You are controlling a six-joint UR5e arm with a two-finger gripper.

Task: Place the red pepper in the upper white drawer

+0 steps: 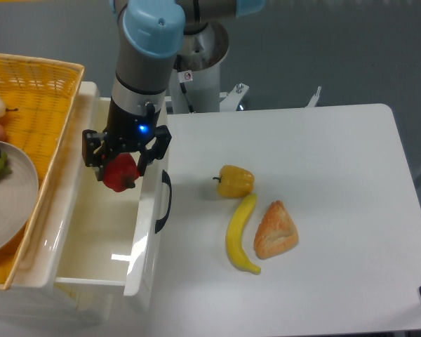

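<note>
My hand (pixel 119 159) was clamped on the red pepper (pixel 120 172), its two dark fingers pressed against the pepper's sides, and the pepper hung from it above the open upper white drawer (pixel 91 239), clear of the drawer's floor. Taking that drawer as my landmark, the pepper sat over the middle of its length, close to the inner face of the front panel, whose dark curved handle (pixel 163 201) faced the worktop (pixel 337 175). A blue light glowed on my wrist just above the hand. A yellow woven basket (pixel 35 105) lay along the side of the drawer away from the handle, with a plate (pixel 14 203) inside it. Out on the worktop, well apart from the drawer front, lay a yellow pepper (pixel 234 181), a banana (pixel 239 234) just below it, and a triangular pastry (pixel 275 230) beside the banana.
</note>
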